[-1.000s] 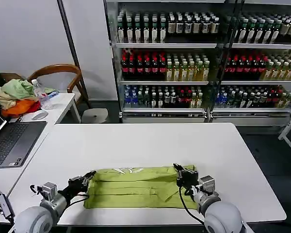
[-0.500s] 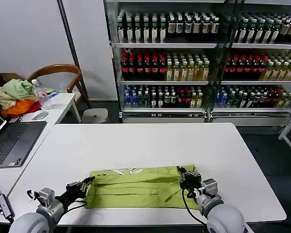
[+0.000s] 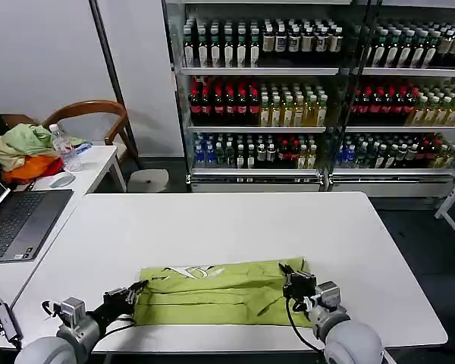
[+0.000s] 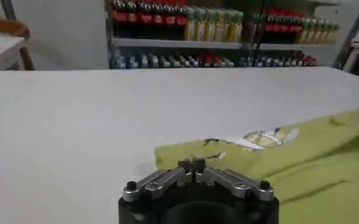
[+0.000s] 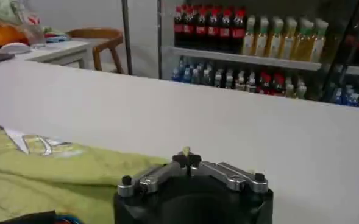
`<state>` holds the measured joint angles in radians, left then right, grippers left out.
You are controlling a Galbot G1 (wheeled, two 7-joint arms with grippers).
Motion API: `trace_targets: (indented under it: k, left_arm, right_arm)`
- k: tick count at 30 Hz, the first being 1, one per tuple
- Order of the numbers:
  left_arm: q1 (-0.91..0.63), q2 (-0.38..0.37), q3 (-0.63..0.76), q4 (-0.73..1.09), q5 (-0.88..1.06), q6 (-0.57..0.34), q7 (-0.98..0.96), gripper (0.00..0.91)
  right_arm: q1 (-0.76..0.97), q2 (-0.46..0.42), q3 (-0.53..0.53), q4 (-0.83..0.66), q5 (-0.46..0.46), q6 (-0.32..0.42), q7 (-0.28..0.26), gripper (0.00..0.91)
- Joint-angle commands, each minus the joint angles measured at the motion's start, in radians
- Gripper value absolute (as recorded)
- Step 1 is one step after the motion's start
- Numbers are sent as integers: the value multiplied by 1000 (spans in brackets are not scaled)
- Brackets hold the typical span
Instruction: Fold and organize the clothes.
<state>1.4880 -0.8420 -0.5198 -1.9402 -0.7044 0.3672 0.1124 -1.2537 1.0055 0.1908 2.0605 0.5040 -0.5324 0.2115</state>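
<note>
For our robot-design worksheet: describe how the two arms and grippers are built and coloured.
Each arm ends in a rounded pale grey casing. The left gripper and right gripper are black, with slim fingers on silver linkage bars fixed by black bolts. Thin black cables loop beside both wrists.

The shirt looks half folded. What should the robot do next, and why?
Probably let go and lift both grippers away. The shirt already lies folded in a flat band on the table, with the left gripper and right gripper shut at its ends.
</note>
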Motion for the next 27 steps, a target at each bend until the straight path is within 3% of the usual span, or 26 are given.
trace_targets:
  k: [1,6,8,11,19,27]
  left_arm:
    - [22,7,-6,-42,30,21,-31,907]
    - [-5,3,26,-122,0,-3,-246,907]
    - [-30,-9,92,-141,-37,2,-480,907]
    - [-11,-30,128,-156,-67,-11,-562,907]
    - [13,-60,207,-160,-50,4,-659,907]
    - [-25,-87,280,-126,-5,-42,-686,907]
  right_arm:
    - [-33,-1,2,1,-40,-2,4,907]
    - [-64,0,54,37,-109,39,-8,907]
    - [-85,-2,83,59,-144,61,-12,907]
    - [-108,-4,118,89,-154,71,-15,907]
    - [-158,-5,187,163,-161,74,-17,907]
    - [-195,8,200,158,-180,88,-15,907]
